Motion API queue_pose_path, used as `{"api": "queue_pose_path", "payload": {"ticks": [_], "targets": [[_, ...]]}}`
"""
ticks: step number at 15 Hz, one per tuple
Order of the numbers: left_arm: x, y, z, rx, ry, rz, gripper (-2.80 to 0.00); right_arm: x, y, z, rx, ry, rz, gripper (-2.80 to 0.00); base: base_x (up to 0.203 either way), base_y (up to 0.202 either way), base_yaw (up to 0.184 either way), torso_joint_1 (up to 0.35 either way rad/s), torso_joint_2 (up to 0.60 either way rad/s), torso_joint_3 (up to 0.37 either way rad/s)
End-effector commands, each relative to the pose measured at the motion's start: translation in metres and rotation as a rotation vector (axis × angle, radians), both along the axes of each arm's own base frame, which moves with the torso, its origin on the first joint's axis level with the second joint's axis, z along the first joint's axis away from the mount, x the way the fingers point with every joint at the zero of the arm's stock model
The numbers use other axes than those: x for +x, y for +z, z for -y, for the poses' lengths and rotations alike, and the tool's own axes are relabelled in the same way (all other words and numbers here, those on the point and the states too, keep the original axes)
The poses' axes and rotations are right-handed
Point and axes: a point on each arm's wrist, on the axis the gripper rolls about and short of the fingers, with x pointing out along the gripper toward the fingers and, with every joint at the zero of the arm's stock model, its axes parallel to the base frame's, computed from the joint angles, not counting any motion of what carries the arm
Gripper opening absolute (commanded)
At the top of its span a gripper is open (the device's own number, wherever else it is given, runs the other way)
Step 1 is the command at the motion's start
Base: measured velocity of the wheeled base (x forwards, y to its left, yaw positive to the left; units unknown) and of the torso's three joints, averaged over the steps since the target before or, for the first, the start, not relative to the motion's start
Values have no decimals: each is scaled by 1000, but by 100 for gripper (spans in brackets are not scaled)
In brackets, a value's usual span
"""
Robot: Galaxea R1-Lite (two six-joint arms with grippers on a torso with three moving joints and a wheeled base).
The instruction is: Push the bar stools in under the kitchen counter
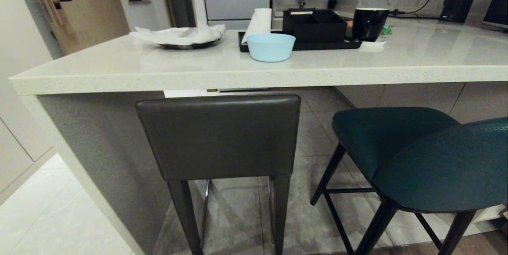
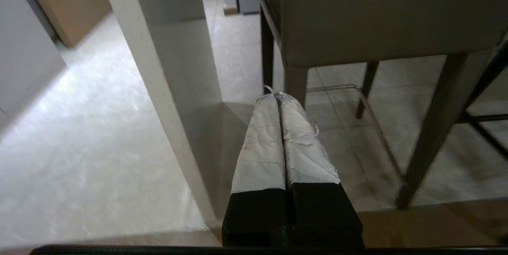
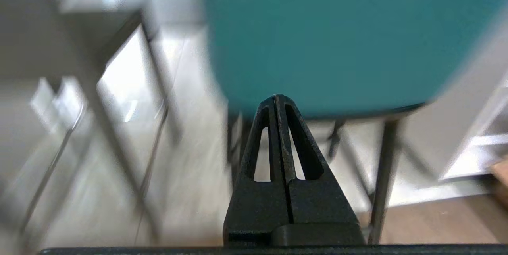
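Stools face away from you: grey stool [image 1: 218, 136] tucked at the desk [image 1: 119, 68] edge, teal stool [image 1: 416, 156] standing out to its right. Left gripper [image 2: 276, 95] and right gripper [image 3: 275, 97] are both closed, empty.

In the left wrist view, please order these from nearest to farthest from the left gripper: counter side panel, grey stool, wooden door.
From the left gripper:
1. Counter side panel, right beside the fingers.
2. Grey stool, just ahead; these two are nearly too close to call.
3. Wooden door, far across the floor.

We only get part of the teal stool [image 1: 428, 156], cut off right; right wrist view's all motion blur.
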Motion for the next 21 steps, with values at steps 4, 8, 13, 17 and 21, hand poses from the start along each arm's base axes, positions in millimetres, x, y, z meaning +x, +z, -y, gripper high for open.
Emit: {"api": "queue_pose_path", "payload": {"ticks": [4, 8, 13, 17, 21], "targets": [[0, -2, -1, -46, 33, -11, -280, 1, -5, 0, 20, 23, -52, -280, 0, 0, 0, 0, 0, 0], [1, -5, -1, -29, 41, -25, -280, 0, -5, 0, 42, 19, -49, -280, 0, 0, 0, 0, 0, 0], [1, -5, -1, -52, 43, -26, -280, 0, -5, 0, 39, 18, -49, -280, 0, 0, 0, 0, 0, 0], [1, -5, -1, -50, 44, -25, -280, 1, -5, 0, 40, 18, -50, -280, -168, 0, -1, 8, 1, 2], [1, -5, -1, -53, 43, -25, -280, 0, -5, 0, 40, 18, -49, -280, -117, 0, -4, -2, 1, 0]]}}
